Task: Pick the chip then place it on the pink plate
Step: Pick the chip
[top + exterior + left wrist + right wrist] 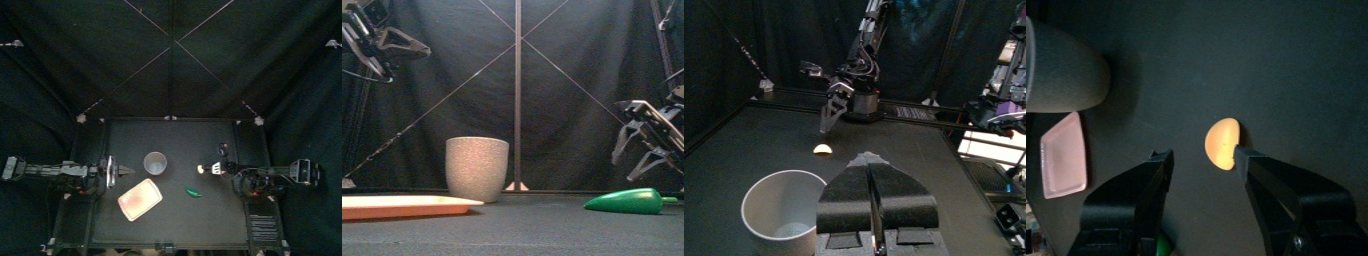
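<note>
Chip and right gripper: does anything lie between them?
No. In the right wrist view only bare table lies between the chip and the open right gripper.

tall grey speckled cup [155, 162] stands upright; a green toy [195, 190] lies apart, nearer the front.

We log: tall cup [155, 162] near middle of table [187, 135]. Tray [139, 201] before cup, slightly left, apart from it. Chip [203, 169] right of cup. Toy vegetable [195, 190] before chip, right of tray. Left gripper [871, 160] left of cup. Right gripper [1203, 155] at chip's right.
</note>
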Controlling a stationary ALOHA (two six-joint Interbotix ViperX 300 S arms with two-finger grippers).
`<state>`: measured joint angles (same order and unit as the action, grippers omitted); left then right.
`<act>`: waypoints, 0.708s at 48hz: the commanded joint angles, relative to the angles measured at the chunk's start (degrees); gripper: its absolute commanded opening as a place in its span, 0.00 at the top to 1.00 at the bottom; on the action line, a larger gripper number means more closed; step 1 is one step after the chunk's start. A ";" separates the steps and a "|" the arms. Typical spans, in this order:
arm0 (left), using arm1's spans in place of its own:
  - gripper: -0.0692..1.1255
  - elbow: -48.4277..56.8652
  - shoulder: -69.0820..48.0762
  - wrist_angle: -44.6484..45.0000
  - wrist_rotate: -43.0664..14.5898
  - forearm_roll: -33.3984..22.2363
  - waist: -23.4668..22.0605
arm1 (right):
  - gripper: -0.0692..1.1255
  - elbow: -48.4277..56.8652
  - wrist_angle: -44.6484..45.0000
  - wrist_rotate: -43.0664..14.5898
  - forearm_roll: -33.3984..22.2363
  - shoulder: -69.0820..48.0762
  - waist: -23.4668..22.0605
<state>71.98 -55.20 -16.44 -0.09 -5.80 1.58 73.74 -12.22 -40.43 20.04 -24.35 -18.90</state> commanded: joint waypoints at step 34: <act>0.96 -0.62 0.26 -0.26 -0.09 0.09 -0.44 | 0.22 -6.68 1.41 -1.85 0.53 14.41 -0.09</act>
<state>71.98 -55.20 -16.52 -0.09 -5.80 1.32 68.20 -10.72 -42.10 20.65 -10.20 -19.07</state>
